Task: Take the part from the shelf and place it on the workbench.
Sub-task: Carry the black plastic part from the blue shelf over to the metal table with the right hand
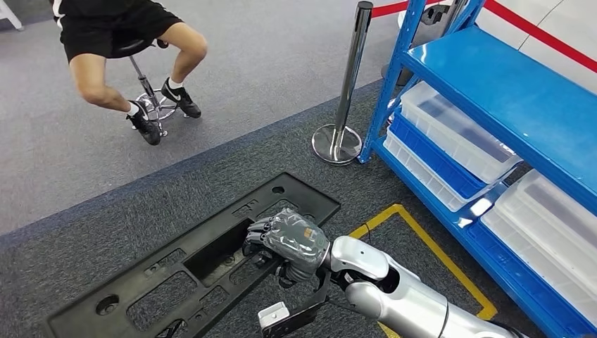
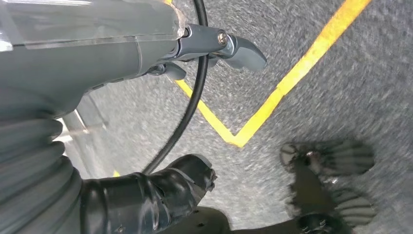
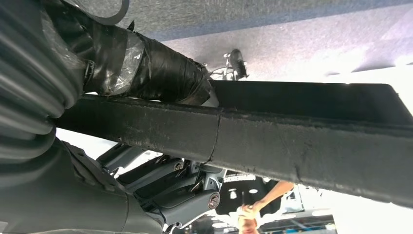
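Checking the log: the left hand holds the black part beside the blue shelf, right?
Not quite. It is the right hand that holds the black part beside the blue shelf, as the head view shows.

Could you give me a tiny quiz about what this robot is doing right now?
1. True or false: the right robot hand grips the black part.
2. What colour is the shelf? A red, B blue, C green.
3. Fill in: the person sits on a ____.

Key: 1 true; 2 B; 3 stool.
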